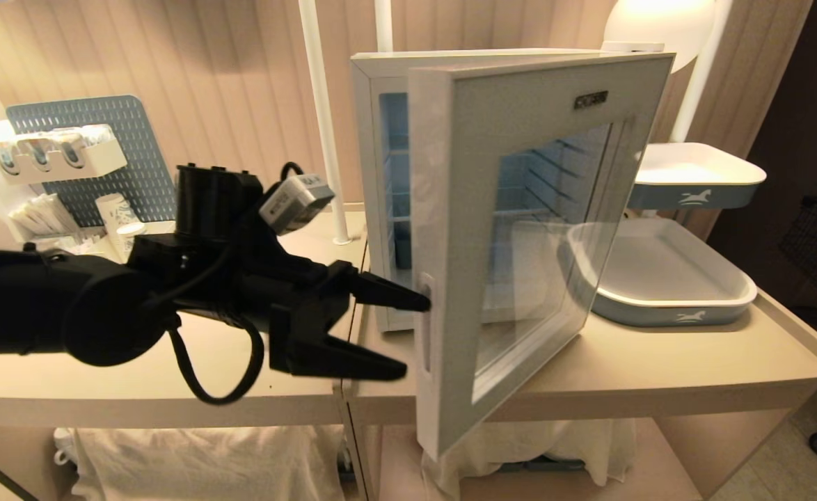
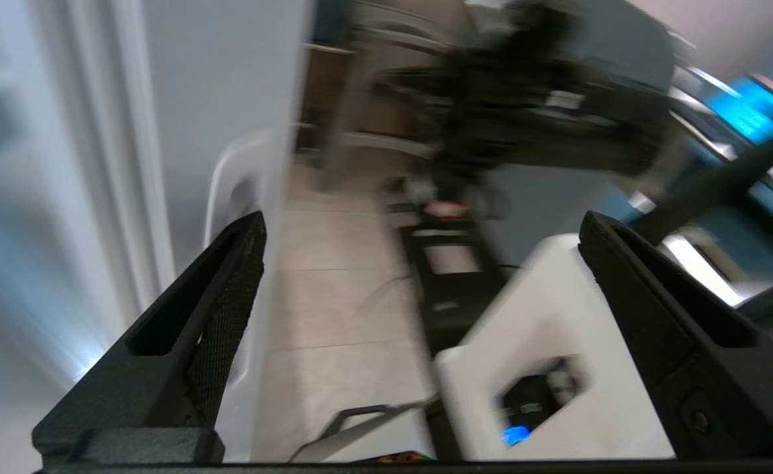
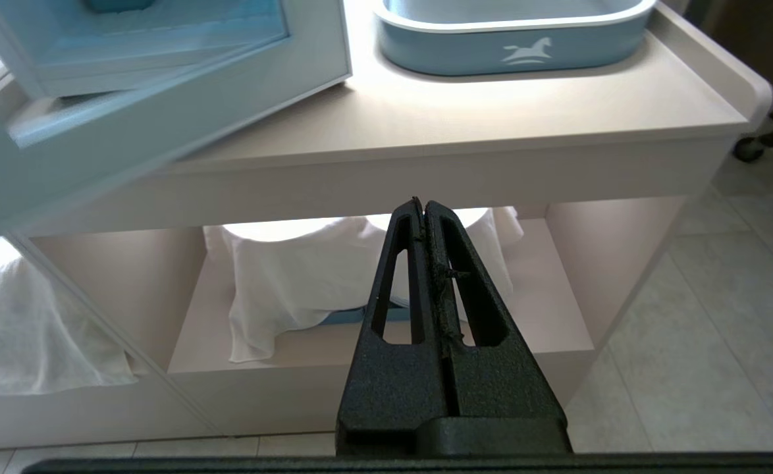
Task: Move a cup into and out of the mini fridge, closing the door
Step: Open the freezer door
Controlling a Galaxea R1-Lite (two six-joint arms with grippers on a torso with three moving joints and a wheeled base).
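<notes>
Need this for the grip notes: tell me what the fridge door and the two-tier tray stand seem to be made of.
Door: pale matte frame, probably plastic; its window looks like glass, since shelves show through and it reflects. Tray stand: glossy white-and-blue trays, perhaps enamelled metal or plastic; the look leaves that open.

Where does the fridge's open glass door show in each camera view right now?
Head: pale grey-framed glass door centre, swung open, open left claw at its edge.
Left wrist: door edge beside one finger.
Right wrist: door corner, above the shut right claw.
Shared landmark: the door's frame.
</notes>
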